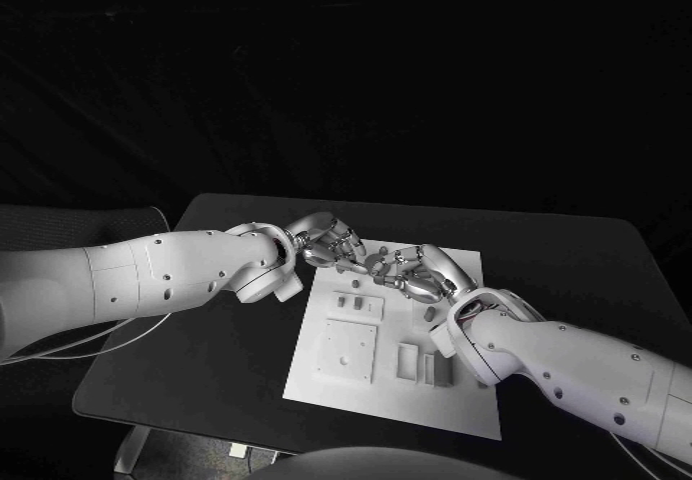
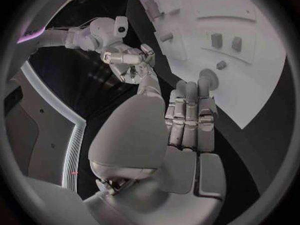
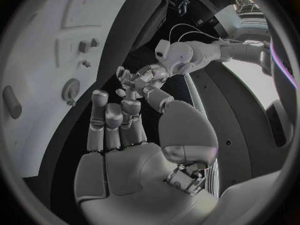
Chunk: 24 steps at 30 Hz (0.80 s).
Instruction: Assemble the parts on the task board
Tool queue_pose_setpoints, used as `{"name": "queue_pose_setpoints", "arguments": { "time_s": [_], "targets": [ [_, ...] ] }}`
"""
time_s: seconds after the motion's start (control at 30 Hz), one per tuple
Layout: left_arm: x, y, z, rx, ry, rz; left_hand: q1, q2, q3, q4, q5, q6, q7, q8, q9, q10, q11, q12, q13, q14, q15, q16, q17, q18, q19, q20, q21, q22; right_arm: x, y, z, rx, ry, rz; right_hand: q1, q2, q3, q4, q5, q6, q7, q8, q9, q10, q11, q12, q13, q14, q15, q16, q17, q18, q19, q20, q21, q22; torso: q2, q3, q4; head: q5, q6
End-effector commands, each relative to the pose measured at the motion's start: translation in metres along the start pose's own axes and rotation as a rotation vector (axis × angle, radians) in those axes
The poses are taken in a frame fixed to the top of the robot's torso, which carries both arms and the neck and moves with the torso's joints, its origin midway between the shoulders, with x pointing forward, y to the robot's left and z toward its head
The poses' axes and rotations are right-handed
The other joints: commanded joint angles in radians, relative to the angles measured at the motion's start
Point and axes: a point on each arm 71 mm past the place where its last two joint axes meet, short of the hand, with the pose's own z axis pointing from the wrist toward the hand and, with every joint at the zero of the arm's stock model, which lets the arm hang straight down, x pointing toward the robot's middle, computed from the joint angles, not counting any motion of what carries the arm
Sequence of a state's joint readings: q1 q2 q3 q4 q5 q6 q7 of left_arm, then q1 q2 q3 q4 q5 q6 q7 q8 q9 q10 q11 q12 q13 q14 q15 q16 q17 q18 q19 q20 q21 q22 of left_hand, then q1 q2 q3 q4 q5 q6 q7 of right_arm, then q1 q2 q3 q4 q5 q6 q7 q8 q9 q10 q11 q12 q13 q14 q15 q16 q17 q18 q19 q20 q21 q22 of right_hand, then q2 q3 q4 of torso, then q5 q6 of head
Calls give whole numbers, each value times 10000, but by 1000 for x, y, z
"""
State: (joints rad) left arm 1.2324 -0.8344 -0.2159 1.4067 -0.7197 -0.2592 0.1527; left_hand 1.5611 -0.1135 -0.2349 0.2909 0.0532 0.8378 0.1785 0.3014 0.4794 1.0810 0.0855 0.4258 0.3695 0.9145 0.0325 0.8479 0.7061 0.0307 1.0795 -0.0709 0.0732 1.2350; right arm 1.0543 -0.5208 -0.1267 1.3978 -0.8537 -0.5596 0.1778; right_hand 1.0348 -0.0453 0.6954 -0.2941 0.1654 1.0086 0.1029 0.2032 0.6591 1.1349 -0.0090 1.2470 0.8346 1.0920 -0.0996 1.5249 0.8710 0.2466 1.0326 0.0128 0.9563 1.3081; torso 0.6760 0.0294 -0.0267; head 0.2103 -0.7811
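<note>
Both robot hands, left robot hand [image 1: 326,245] and right robot hand [image 1: 414,274], hover close together, the right one holding a small part, at the far end of the task board [image 1: 462,400]; its parts [image 1: 355,298] lie just below and nearer the robot, closest to the right one.

Black table [image 1: 216,330] — white task board [image 1: 454,405]

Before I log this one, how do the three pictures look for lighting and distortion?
Head view: dim, dark surroundings; the white rectangular task board is the brightest area, and the silver left robot hand and right robot hand are hard to separate above its far end. Left wrist view: fisheye, board edges curve. Right wrist view: same bending, with the board's raised parts small and soft.
</note>
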Motion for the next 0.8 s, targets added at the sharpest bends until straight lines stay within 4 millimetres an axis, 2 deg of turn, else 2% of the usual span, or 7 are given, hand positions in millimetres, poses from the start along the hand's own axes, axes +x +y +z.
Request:
{"name": "queue_pose_setpoints", "arguments": {
  "time_s": [0.03, 0.6, 0.8],
  "targets": [
    [2, -2, 1, 92, 65, -18, 132, 33, -45, 1, -30, 45, 9, 46, 16, -44, -21, 47, 16, -75, 21, 16, 7, 182, -29, 67, -6, 16, 2, 3, 0, -215, 130, -32, -16, 66, -51, 26, -23, -20, 38, 26, 9, -72, 34, -19, 13, 25, -81, -60, -10, 152, 48, -4, -32, 42, 1, -1, -6, 15, -12],
    [3, -3, 1, 57, 138, 33, 319, 37, -17, 0, -22, 38, 9, 61, 24, -66, -21, 85, 39, -71, 22, 19, 4, 180, -26, 70, -6, 14, 4, 5, 2, -408, 163, -189, -7, 70, -54, 23, -6, -29, 40, 25, 8, -77, 36, -16, 18, 24, -79, -59, -9, 152, 45, -6, -34, 42, 0, 0, -4, 19, -16],
    [3, -2, 2, 57, 142, 37, 339, 30, -20, 0, -23, 35, 10, 62, 24, -70, -20, 89, 41, -72, 23, 18, 4, 179, -28, 71, -7, 14, 5, 7, 2, -441, 189, -182, -5, 67, -57, 22, -4, -30, 41, 26, 8, -78, 37, -15, 19, 24, -78, -59, -9, 152, 44, -6, -34, 43, 0, -2, 2, -19, 6]
  ]
}}
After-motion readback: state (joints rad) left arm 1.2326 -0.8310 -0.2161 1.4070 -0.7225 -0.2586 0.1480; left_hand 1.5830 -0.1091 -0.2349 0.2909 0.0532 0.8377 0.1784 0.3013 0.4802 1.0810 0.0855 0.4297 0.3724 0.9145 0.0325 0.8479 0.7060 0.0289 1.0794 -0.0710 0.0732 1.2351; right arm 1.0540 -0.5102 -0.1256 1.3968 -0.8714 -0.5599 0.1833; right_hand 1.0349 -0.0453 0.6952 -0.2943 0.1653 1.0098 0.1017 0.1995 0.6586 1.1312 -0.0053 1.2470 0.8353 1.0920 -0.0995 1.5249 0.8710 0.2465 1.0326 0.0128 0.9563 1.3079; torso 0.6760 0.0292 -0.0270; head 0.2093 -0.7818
